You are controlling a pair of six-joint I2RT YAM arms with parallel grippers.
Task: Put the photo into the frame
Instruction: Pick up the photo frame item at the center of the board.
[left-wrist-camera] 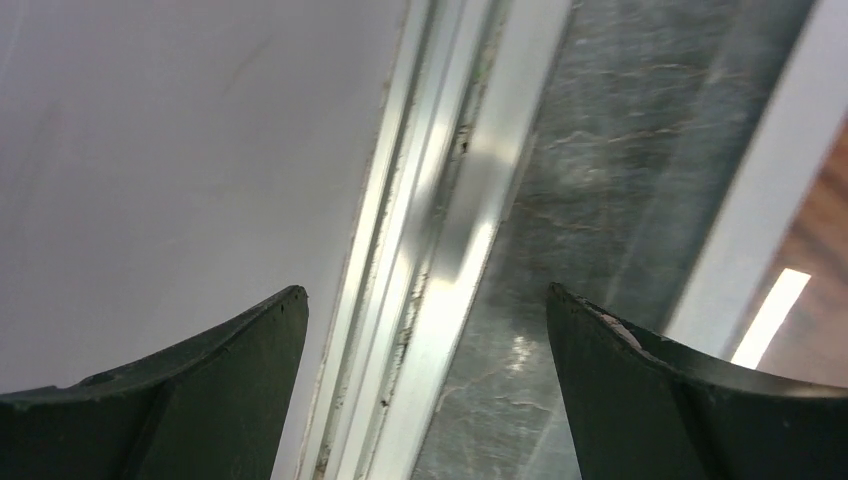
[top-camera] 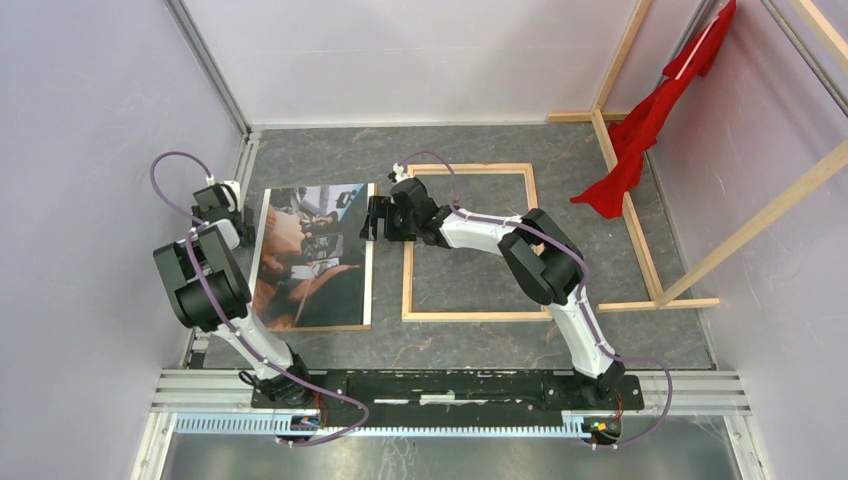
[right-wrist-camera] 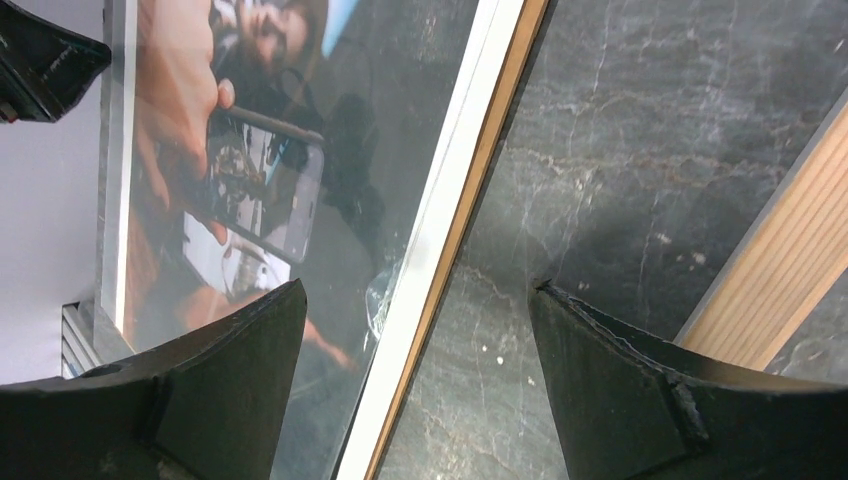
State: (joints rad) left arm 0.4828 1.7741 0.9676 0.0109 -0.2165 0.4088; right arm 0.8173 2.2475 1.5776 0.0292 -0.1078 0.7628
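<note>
- Count: 2 arms, 1 photo [top-camera: 305,255], 1 frame [top-camera: 468,315], 1 brown backing board [right-wrist-camera: 474,180], 1 red cloth [top-camera: 650,120], several bare wooden beams [top-camera: 640,240].
- The photo lies picture-up, flat, left of centre on the table [top-camera: 480,135]. A thin brown board edge shows along its right and near sides, so it seems to lie on the board.
- The frame lies flat just right of the photo with its bare wood side up. It's empty, with table visible through the opening. A narrow strip of table separates it from the photo.
- Left gripper [left-wrist-camera: 425,295]: at the photo's far-left corner, fingers spread wide, nothing between them. Its wrist view shows the pale wall, the aluminium rail [left-wrist-camera: 450,200], the table below and the photo's edge.
- Right gripper [right-wrist-camera: 420,285]: at the far part of the photo's right edge, fingers spread apart, holding nothing. The white and brown edge runs through the gap below them. I can't tell whether it touches.
- Surface: dark grey marbled tabletop, with aluminium rails along the left and near edges.
- Room: plain pale walls [top-camera: 100,100] on the left, far and right sides.
- The beams stand and lie at far right, well clear of the frame's right side. The cloth hangs on them.
</note>
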